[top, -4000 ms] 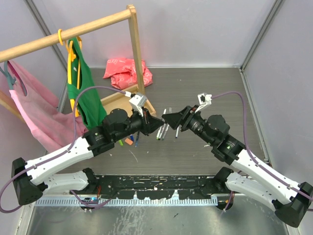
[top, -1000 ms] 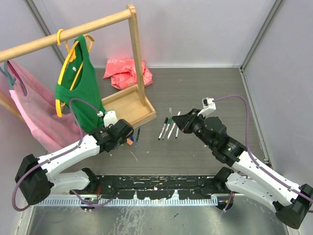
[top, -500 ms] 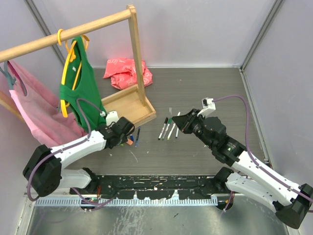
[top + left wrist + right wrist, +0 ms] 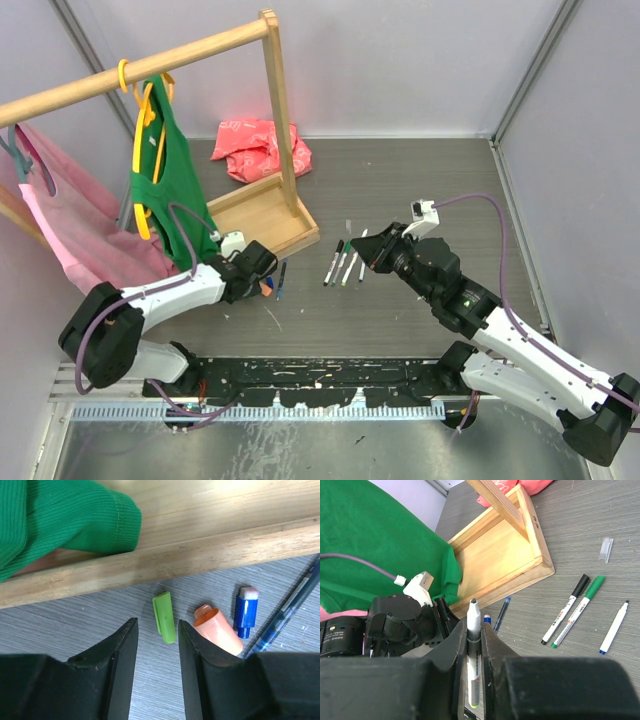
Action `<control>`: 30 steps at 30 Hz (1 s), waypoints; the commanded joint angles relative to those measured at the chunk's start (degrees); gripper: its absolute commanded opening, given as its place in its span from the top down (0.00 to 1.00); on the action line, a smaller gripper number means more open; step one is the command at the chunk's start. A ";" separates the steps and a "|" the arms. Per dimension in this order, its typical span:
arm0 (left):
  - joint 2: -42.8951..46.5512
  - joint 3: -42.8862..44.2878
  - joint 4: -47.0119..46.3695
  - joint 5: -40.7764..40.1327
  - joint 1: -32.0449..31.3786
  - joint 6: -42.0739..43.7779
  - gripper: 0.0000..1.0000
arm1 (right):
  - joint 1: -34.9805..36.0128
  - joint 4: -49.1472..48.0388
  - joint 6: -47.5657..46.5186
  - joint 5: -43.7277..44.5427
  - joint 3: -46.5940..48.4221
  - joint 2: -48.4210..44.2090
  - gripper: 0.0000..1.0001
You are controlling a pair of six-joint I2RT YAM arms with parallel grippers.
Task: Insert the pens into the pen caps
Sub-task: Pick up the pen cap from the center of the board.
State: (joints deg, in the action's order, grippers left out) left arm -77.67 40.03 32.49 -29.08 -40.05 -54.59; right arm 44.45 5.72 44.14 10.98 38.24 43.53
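Observation:
Three pen caps lie beside the wooden rack base: a green cap [image 4: 164,616], an orange cap [image 4: 218,630] and a blue cap [image 4: 246,611]. My left gripper [image 4: 156,630] is open, its jaws low over the table just short of the green cap, with nothing between them. My right gripper [image 4: 471,630] is shut on an uncapped white pen [image 4: 472,645] with a green end, its tip pointing toward the back of the table. More pens lie on the table: a black one [image 4: 566,616], a green one [image 4: 578,611], a white one [image 4: 613,627] and a blue one [image 4: 501,614].
The wooden rack base [image 4: 262,215] stands right behind the caps, with its upright post [image 4: 280,110]. A green shirt [image 4: 165,190] and a pink garment [image 4: 60,230] hang at the left. A red cloth [image 4: 258,145] lies at the back. A clear cap [image 4: 606,549] lies beyond the pens.
My left gripper has edged toward the caps and its jaws have opened. The hanging green shirt has swung. The right arm has moved a little and its gripper has shut on the pen.

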 commanded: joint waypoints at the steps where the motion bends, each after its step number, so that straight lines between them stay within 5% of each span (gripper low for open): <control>1: -0.18 -0.93 -2.86 -0.24 0.66 0.42 0.62 | -0.06 -2.16 0.77 -0.41 0.49 0.16 1.00; 11: -2.44 -2.06 -4.78 0.63 1.09 0.47 0.68 | -0.06 -2.18 1.12 -0.70 0.26 0.33 1.00; 21: -2.07 -3.02 -4.59 0.61 1.76 0.34 0.87 | -0.06 -2.14 1.17 -0.79 0.40 0.50 1.00; 30: 9.20 -2.34 2.92 -3.04 1.74 0.01 1.00 | -0.04 -2.16 1.08 -0.36 0.83 0.33 1.00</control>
State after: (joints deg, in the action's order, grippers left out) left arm -75.83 37.54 30.72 -28.49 -38.61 -54.59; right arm 44.45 5.72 44.99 10.41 38.24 43.92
